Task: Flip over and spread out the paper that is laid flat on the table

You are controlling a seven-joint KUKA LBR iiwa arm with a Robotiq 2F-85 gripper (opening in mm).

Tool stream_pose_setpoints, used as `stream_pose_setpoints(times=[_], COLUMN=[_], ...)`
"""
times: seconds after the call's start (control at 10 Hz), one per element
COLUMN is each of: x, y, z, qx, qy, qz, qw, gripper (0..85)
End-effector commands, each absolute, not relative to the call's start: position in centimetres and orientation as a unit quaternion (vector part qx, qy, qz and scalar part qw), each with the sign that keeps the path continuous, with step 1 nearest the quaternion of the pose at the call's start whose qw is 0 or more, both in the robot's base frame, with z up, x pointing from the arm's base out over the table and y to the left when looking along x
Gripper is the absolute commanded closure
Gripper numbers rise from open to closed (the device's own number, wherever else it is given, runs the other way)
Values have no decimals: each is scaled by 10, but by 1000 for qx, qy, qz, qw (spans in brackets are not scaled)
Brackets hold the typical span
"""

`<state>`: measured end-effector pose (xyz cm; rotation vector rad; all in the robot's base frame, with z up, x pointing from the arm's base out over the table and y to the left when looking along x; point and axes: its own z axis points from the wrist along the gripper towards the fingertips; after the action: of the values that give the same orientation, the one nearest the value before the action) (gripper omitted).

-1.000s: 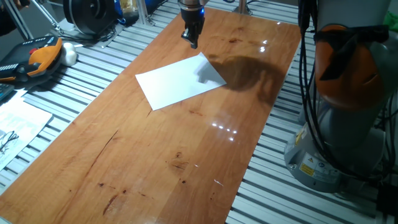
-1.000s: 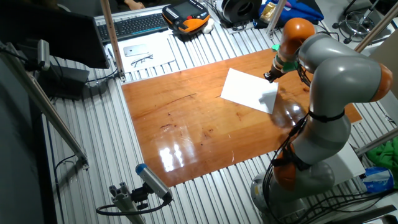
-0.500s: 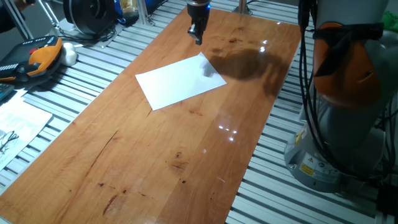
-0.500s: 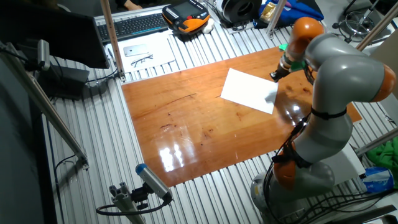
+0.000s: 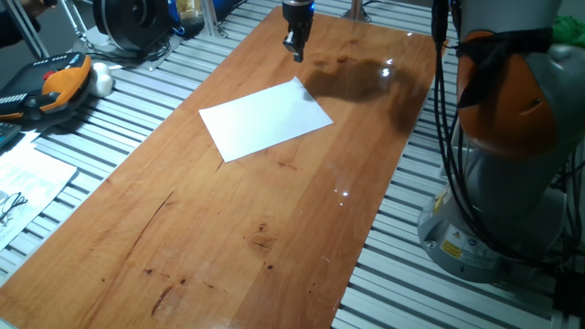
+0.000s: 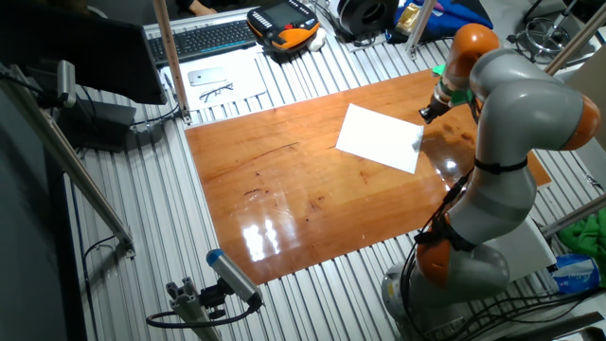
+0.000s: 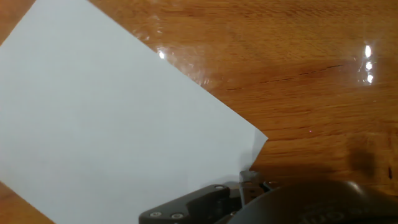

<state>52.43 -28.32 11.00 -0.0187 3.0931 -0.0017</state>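
Gripper (image 5: pixel 295 50) fingers hang above the far end of the table (image 5: pixel 228 238), just beyond the paper's far corner, and hold nothing; from where I stand the two dark fingertips look pressed close together, and they are shut. In the other fixed view the gripper (image 6: pixel 426 115) sits just off the sheet's edge, apart from it.

The paper (image 5: pixel 266 121) lies flat on the reddish-brown top, blank white face up, turned at an angle to the table's edges. I can read no writing on it in any view; the hand view shows only plain white paper (image 7: pixel 106 130) with one corner pointing toward the dark gripper body at the bottom of the frame. A yellow warning label (image 5: pixel 452 248) is stuck on the arm's base, too small to read. A second printed sheet (image 5: pixel 27 183) lies on the grey slats at the left with wire spectacles (image 5: pixel 11 206) on it; its text is also illegible.

Compared with a second ago, the gripper has come down a little and drawn back toward the far end of the table, away from the sheet's corner. The shadow that darkened that corner has slid mostly off the paper onto the wood. The sheet itself has not shifted.
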Motion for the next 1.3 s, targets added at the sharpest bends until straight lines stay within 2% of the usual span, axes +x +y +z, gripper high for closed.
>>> stream_pose_setpoints(times=[0.0, 0.8, 1.2], x=[526, 537, 537], y=[-288, -304, -304], z=[108, 84, 83], qx=[-7, -3, -5], qy=[1000, 999, 999], qz=[3, 1, 5], qw=[25, 36, 32], gripper=[850, 850, 850])
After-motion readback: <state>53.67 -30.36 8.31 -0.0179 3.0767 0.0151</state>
